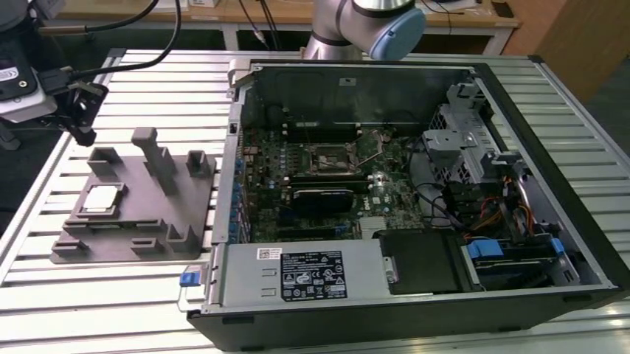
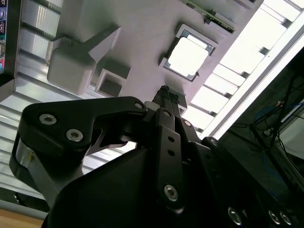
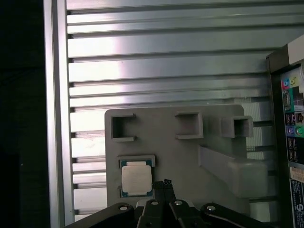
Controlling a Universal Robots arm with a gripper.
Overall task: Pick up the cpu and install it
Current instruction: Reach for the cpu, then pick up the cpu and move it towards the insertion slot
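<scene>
Just under claw [image 1: 87, 136] [image 2: 166, 90] [image 3: 165, 183], bit to one side, cpu [image 1: 102, 199] [image 2: 188, 57] [image 3: 137, 178] lies flat in pocket of grey holder block [image 1: 128, 230] [image 3: 190, 156]. Claw fingers pressed together, holding nothing, not touching cpu. Open computer case [image 1: 394, 328] sits close by.

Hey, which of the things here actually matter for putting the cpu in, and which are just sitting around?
For the job: the cpu lying in the grey holder; the tool near it; the motherboard socket in the open computer case.
Just there: the power supply; the drive cage; the coloured cables; the slatted table.
</scene>
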